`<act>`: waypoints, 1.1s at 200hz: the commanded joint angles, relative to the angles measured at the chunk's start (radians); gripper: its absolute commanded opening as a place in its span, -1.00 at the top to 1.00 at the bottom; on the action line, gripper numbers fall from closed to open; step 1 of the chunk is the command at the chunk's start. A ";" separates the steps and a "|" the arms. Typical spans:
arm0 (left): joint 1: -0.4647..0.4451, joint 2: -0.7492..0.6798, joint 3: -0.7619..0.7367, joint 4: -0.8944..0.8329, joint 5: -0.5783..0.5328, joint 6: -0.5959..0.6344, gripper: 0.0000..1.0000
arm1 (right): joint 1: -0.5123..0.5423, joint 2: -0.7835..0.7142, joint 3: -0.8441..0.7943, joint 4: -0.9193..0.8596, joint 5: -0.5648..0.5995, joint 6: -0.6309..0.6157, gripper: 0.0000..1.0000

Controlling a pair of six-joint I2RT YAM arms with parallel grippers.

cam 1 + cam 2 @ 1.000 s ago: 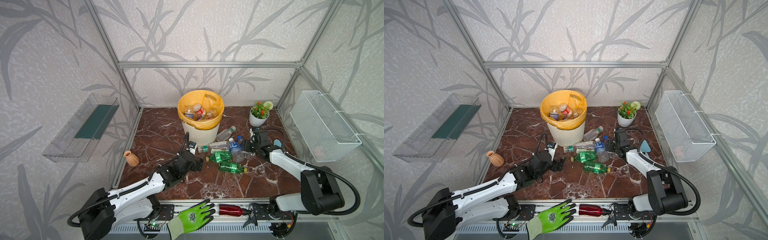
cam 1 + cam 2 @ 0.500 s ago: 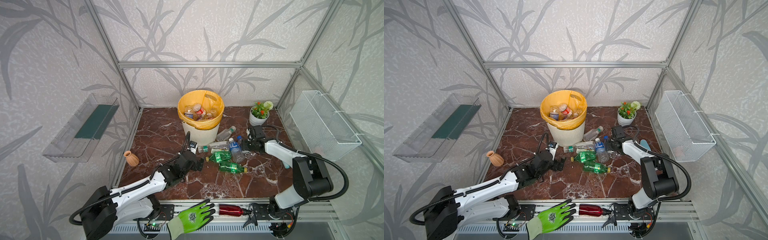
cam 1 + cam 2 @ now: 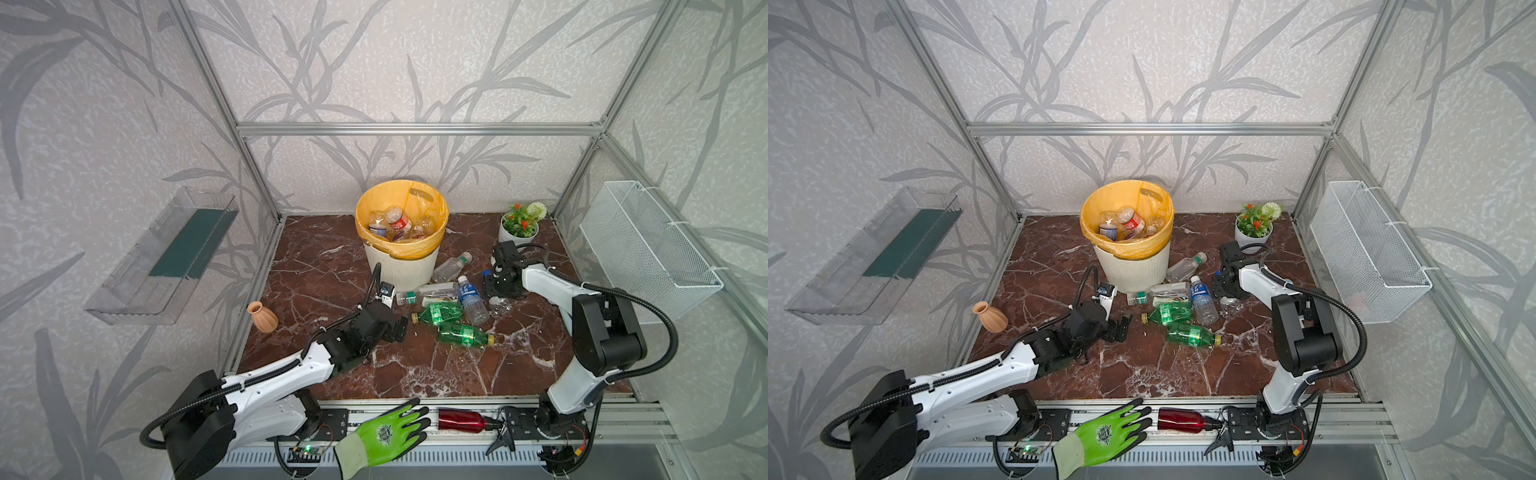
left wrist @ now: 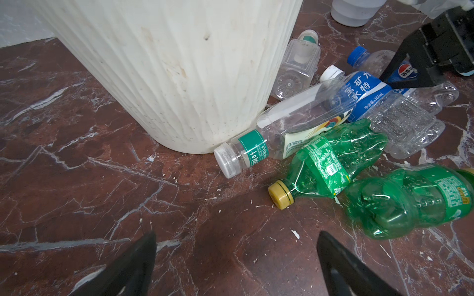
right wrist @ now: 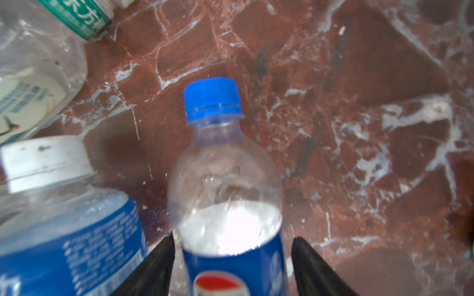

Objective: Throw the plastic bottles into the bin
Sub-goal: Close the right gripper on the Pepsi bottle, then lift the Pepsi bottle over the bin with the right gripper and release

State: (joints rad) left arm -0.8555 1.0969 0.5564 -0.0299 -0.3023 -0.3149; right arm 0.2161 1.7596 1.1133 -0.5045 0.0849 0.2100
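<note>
Enclosure walls (image 3: 415, 62): pale paper, grey leaf print, all sides. Alu frame (image 3: 415, 129) at corners & across rear. Bench (image 3: 316, 266): red-brown marble, white veins, glossy. Clear shelf (image 3: 166, 257), green liner, wall-mtd. White wire basket (image 3: 648, 245) on opp. wall. Light even.

cream-white ribbed round plastic bin (image 3: 399, 266): far centre | clear and green plastic bottles (image 3: 451, 311): on floor, touching bin's near-right side; more inside it | small white ribbed flowerpot (image 3: 517, 237): far right | small terracotta vase (image 3: 262, 317): left

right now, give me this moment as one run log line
left tool: open, empty, near green bottles | right tool: open, astride pepsi bottle | bin: holds bottles, several more outside
</note>
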 commanded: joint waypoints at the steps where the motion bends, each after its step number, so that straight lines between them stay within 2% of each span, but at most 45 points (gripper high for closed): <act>1: -0.004 -0.010 0.034 -0.008 -0.023 -0.004 -0.94 | -0.003 0.050 0.040 -0.070 -0.010 -0.020 -0.59; 23: -0.003 -0.025 0.029 -0.014 -0.035 -0.004 -0.95 | -0.003 0.052 0.039 -0.063 -0.008 -0.022 -0.57; 70: -0.004 -0.041 0.020 -0.019 -0.048 -0.004 -0.95 | -0.003 -0.046 -0.007 -0.021 0.009 -0.006 -0.12; 125: -0.002 -0.051 0.012 -0.012 -0.072 -0.021 -0.95 | -0.002 -0.377 -0.113 0.063 -0.001 0.016 -0.06; 143: -0.001 -0.079 0.000 -0.009 -0.105 -0.031 -0.95 | -0.003 -0.539 -0.189 0.175 -0.040 0.042 -0.06; 157: 0.001 -0.113 -0.018 -0.011 -0.151 -0.052 -0.96 | -0.003 -0.692 -0.296 0.378 -0.104 0.050 -0.06; 177: 0.010 -0.184 -0.056 -0.020 -0.218 -0.095 -0.98 | -0.003 -0.869 -0.378 0.581 -0.147 0.156 -0.07; 197: 0.019 -0.253 -0.093 -0.029 -0.237 -0.102 -0.99 | -0.001 -0.909 -0.324 0.609 -0.194 0.230 -0.08; 220: 0.024 -0.303 -0.107 -0.079 -0.251 -0.109 -0.98 | 0.005 -0.845 -0.253 0.690 -0.283 0.342 -0.07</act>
State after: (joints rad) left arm -0.8394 0.8375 0.4694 -0.0521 -0.4919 -0.3862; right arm 0.2161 0.8574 0.7872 0.0093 -0.0845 0.4019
